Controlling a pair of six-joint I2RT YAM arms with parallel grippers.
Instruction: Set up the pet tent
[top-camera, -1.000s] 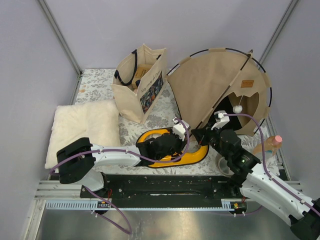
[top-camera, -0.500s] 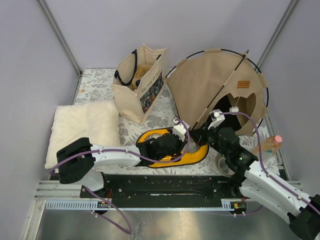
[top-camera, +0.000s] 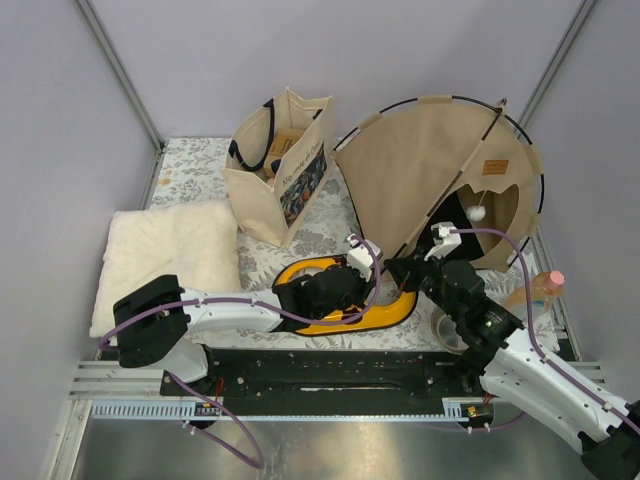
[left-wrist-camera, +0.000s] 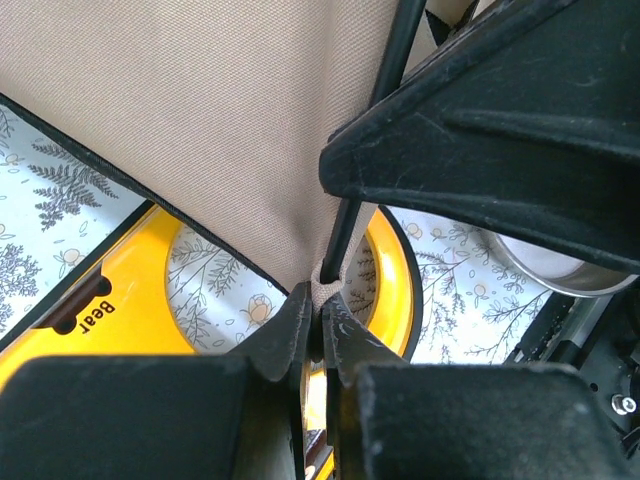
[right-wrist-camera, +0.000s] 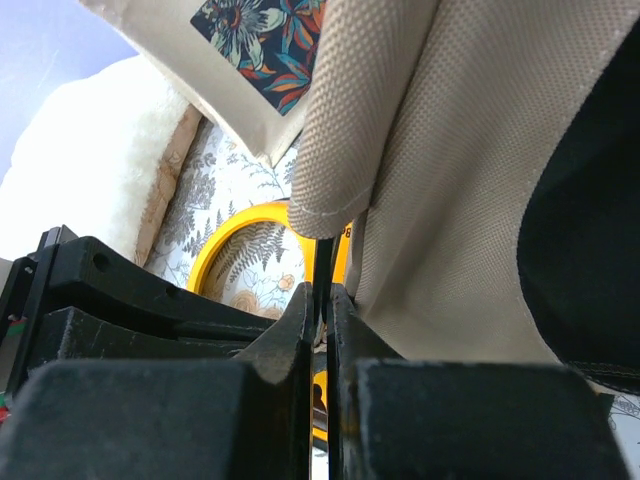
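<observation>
The pet tent (top-camera: 420, 165) is a tan canvas dome with thin black poles at the back right, doorway facing right, with a brown label (top-camera: 494, 167) and a white pompom (top-camera: 477, 213). My left gripper (top-camera: 368, 272) is shut on the canvas loop at the tent's near corner, seen in the left wrist view (left-wrist-camera: 322, 297) where a black pole (left-wrist-camera: 345, 235) enters the loop. My right gripper (top-camera: 402, 270) is shut on that thin black pole (right-wrist-camera: 322, 262) just below a canvas sleeve (right-wrist-camera: 340, 170), in the right wrist view (right-wrist-camera: 321, 296). The two grippers sit side by side at the tent's near corner.
A yellow ring-shaped mat (top-camera: 335, 300) lies under both grippers. A beige tote bag (top-camera: 280, 170) stands at the back centre, a cream fluffy pillow (top-camera: 165, 255) lies at left. A metal bowl (top-camera: 448, 330) and a bottle with a pink cap (top-camera: 535, 290) stand at right.
The tent canvas swung slightly left half a second ago and is back to the right; its doorway shows wider. Both grippers stay shut at the near corner.
</observation>
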